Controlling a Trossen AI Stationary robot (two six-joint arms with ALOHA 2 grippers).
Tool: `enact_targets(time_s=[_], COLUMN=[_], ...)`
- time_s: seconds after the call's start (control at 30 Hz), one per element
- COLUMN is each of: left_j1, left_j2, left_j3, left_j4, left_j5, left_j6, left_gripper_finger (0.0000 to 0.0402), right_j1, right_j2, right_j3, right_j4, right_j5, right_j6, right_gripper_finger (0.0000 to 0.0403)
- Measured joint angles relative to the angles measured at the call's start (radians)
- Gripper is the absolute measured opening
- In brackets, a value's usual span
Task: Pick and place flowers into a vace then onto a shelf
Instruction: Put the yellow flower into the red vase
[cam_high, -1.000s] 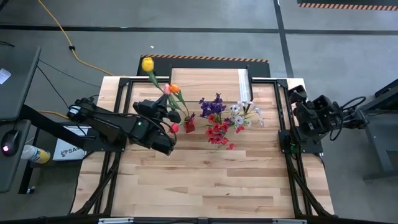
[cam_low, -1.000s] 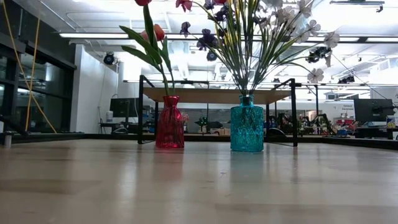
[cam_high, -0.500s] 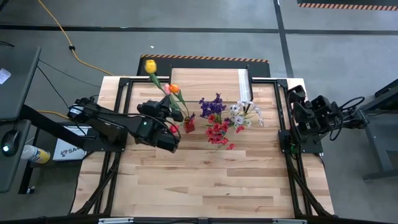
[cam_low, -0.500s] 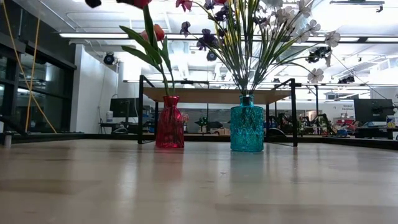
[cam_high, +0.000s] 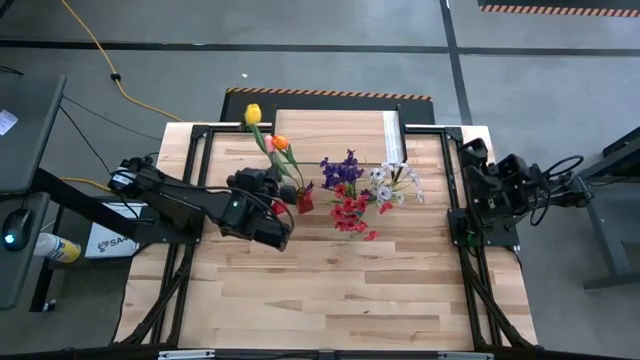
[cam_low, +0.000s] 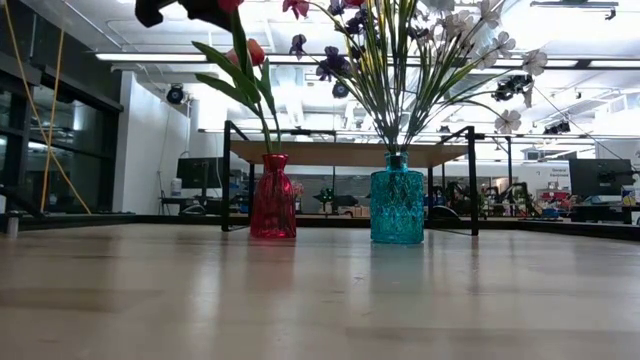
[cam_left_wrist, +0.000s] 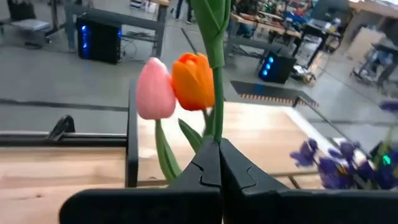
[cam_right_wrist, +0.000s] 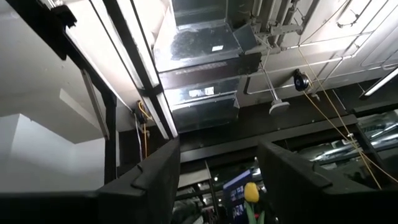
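Two vases of flowers on the counter (cam_high: 330, 280), shelf behind.

Nearest, in the low view, a red vase (cam_low: 273, 196) with pink tulip (cam_left_wrist: 155, 90) and orange tulip (cam_left_wrist: 194, 81); beside it a teal vase (cam_low: 397, 198) crowded with purple, white and red blossom sprays (cam_high: 362, 195). Just left of the red vase, left gripper (cam_high: 277, 200), jaws clenched on the stem of a yellow tulip (cam_high: 253, 114), its head high over the far counter edge. Behind both vases, the shelf (cam_low: 347, 153). Far right, off the counter edge, right gripper (cam_right_wrist: 217, 177) tilted upward, jaws released.

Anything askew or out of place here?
Nothing spilled or damaged. The yellow tulip leans far out on its stem, but only because the left gripper is shut on that stem above the red vase.
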Motion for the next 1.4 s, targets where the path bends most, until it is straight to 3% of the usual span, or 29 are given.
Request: enact_targets(time_s=[0.17, 0.47, 0.7, 0.9, 1.23, 1.4], left_j1=[0.003, 0.002, 0.023, 0.054, 0.060, 0.060], left_j2=[0.000, -0.003, -0.004, -0.003, -0.018, -0.028], left_j3=[0.000, -0.001, -0.075, -0.179, -0.189, -0.189], left_j4=[-0.007, -0.046, 0.045, 0.234, 0.350, 0.374], left_j5=[0.016, 0.016, -0.051, -0.059, -0.048, -0.042], left_j6=[0.084, 0.087, -0.026, -0.046, -0.061, 0.005], left_gripper_finger=[0.0020, 0.0020, 0.0020, 0.0020, 0.0020, 0.0020], right_j1=[0.000, 0.000, 0.000, 0.000, 0.000, 0.000], right_j2=[0.000, 0.000, 0.000, 0.000, 0.000, 0.000], right_j3=[0.000, 0.000, 0.000, 0.000, 0.000, 0.000], right_j4=[-0.012, -0.015, -0.020, -0.032, -0.067, -0.073], right_j5=[0.000, -0.001, -0.002, -0.009, -0.009, -0.009], right_j6=[-0.004, -0.005, -0.006, 0.001, 0.001, 0.001], right_gripper_finger=[0.0206, 0.0206, 0.0206, 0.0204, 0.0205, 0.0205])
